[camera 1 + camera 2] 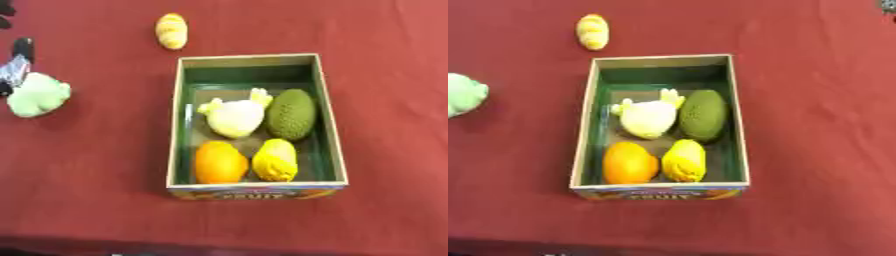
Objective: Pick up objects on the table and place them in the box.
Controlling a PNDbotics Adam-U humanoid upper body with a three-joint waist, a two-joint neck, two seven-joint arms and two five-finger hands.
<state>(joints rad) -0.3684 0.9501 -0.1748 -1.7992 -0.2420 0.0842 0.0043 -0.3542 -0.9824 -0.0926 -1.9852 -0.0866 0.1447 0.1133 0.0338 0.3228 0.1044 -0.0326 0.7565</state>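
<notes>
Left hand point(17, 62) at left edge, by pale green object point(38, 95); grip and finger state unclear.

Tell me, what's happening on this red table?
A robot is filling a box with toy fruit. Four pieces already lie inside. Its left robot hand, at the table's left edge, is by a pale green toy; whether it touches or grips it I cannot tell. A yellow striped toy waits beyond the box.
</notes>
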